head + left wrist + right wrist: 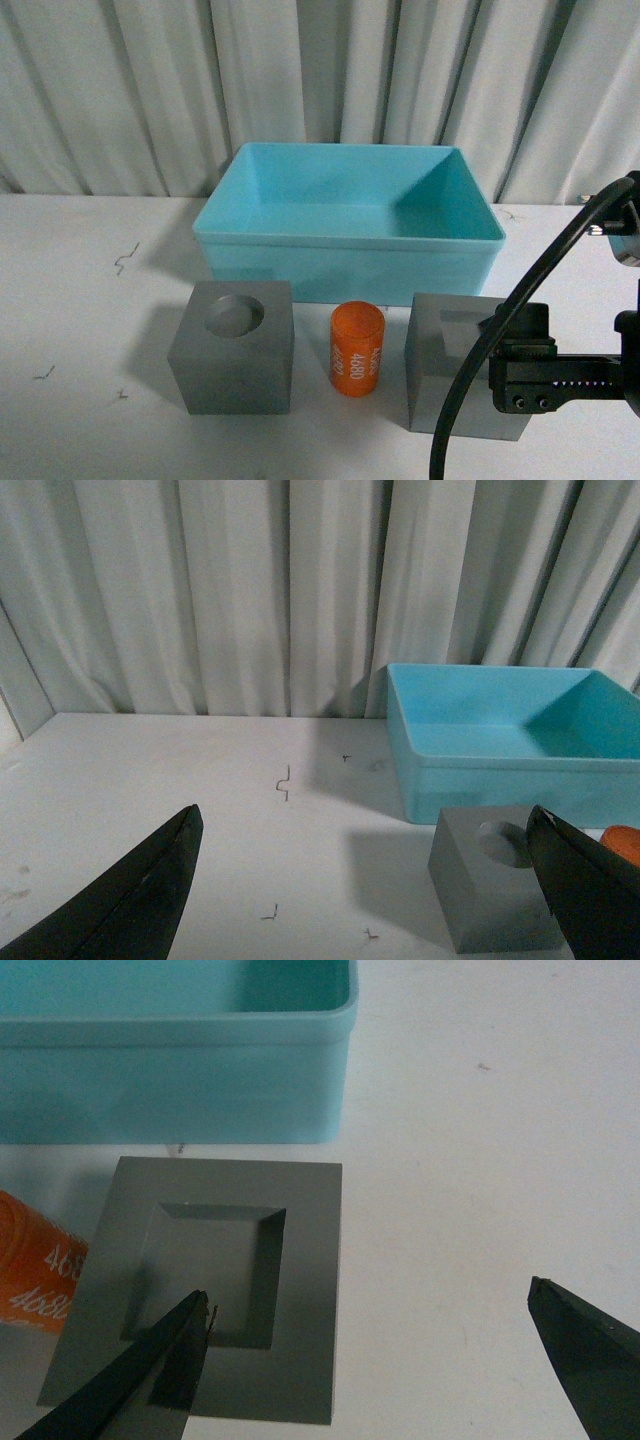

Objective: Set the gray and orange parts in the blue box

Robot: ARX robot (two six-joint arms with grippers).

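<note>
Black fingers of the right hand (368,1295) are spreading wide apart and gripping nothing; one fingertip (190,1315) is hanging over the corner of the square recess in the gray cube with the rectangular hole (310,1260), while the other is lying out over the bare white counter (80,300) beside that cube. Whether the near fingertip is touching the cube cannot be told. In the front view the right arm is reaching in low from the right edge, its black cable looping across the front of this cube. The left hand (362,825) is likewise gaping, holding nothing, hovering above the counter with the gray cube with the round hole (232,370) just beside one finger. Between the two cubes the orange cylinder (356,350) is standing upright, its white "4680" print facing front. All three parts are sitting in a row on the counter just in front of the blue box (350,262), none inside it. Pale curtain (150,90) is hanging behind.
</note>
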